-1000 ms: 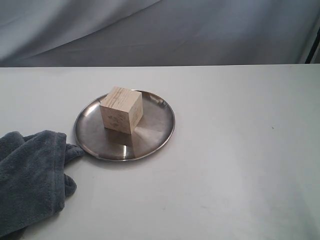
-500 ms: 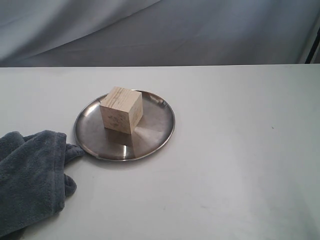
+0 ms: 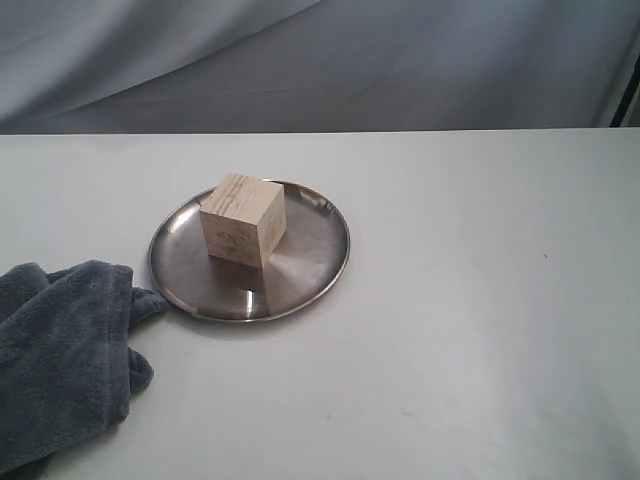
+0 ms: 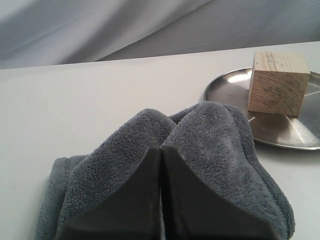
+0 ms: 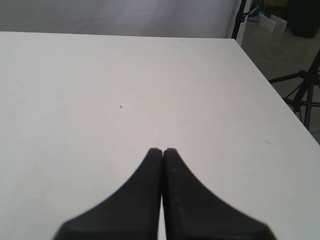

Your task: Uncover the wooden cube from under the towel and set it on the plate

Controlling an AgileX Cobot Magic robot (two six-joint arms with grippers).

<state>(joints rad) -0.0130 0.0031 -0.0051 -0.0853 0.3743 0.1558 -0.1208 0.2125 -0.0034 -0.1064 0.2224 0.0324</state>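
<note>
The right gripper [image 5: 162, 150], jaws pressed together with nothing between them, hangs over a bare white table [image 5: 90, 75]. A tiny dark speck [image 5: 120, 106] marks the tabletop. Beyond its edges are a grey backdrop [image 5: 110, 14] and a black tripod [image 5: 301, 89].

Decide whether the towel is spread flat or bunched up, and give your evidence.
Bunched up. The towel lies in thick folds beside the plate, not over the wooden cube.

A white table [image 3: 480, 350] stands before a grey draped backdrop [image 3: 400, 60].
</note>
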